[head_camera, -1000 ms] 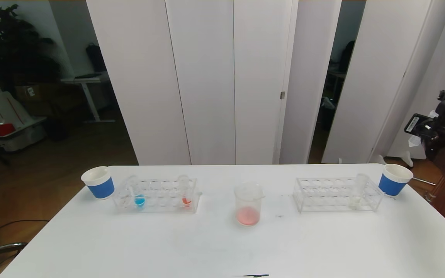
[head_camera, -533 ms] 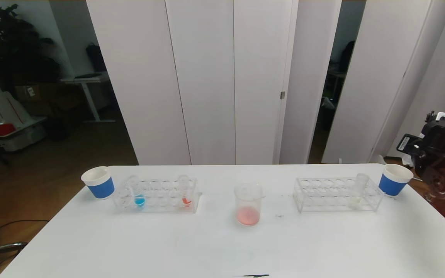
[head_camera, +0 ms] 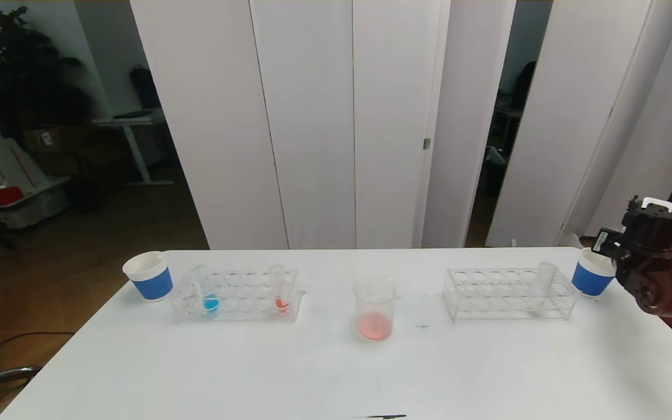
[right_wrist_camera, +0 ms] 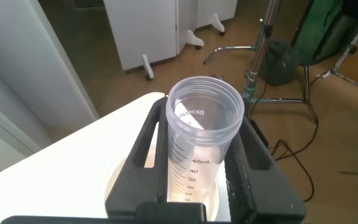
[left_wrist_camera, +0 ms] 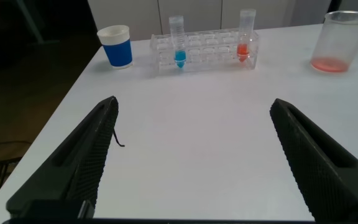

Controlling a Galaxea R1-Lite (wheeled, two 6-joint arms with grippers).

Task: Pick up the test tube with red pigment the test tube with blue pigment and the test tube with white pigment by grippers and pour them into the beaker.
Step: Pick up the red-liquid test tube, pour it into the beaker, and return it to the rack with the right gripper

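Note:
The test tube with blue pigment [head_camera: 210,294] and a test tube with red pigment [head_camera: 280,291] stand in the left clear rack [head_camera: 237,294]. They also show in the left wrist view, blue [left_wrist_camera: 179,45] and red [left_wrist_camera: 246,38]. The test tube with white pigment [head_camera: 540,291] stands in the right rack [head_camera: 508,293]. The beaker [head_camera: 375,309] holds pink-red pigment at mid table. My right gripper [head_camera: 615,252] is shut on a clear graduated tube [right_wrist_camera: 201,143], upright over the right paper cup [head_camera: 592,274]. My left gripper [left_wrist_camera: 194,106] is open and empty above bare table.
A second blue-and-white paper cup [head_camera: 148,275] stands left of the left rack. The right cup's rim shows under the held tube [right_wrist_camera: 114,186]. The table's right edge runs close to the right arm. White panels stand behind the table.
My right arm has come down and towards the table, from high at the far right to just over the right paper cup. Everything on the table stays put.

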